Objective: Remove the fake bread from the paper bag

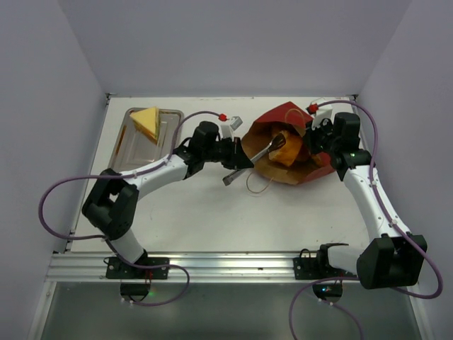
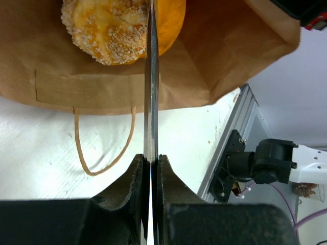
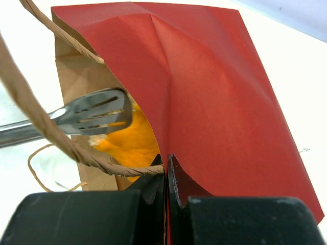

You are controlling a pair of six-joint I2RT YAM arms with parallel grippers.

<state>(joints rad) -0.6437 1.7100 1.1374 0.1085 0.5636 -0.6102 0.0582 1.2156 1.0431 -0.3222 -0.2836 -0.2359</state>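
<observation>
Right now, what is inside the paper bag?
Inside the paper bag lies an orange bun with a crumbly topping, and the metal tongs reach in to it. The bag's deeper end is hidden by its red wall, so more bread cannot be excluded.

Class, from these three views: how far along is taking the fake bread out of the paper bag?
Done: a yellow wedge, seemingly fake bread, lies in the shallow steel tray. In hand: the right gripper pinches the wall of the red paper bag; the left gripper, shut on metal tongs, reaches them into the bag at a round crumb-topped orange bun. Left: lifting that bun out; it sits inside the bag.
</observation>
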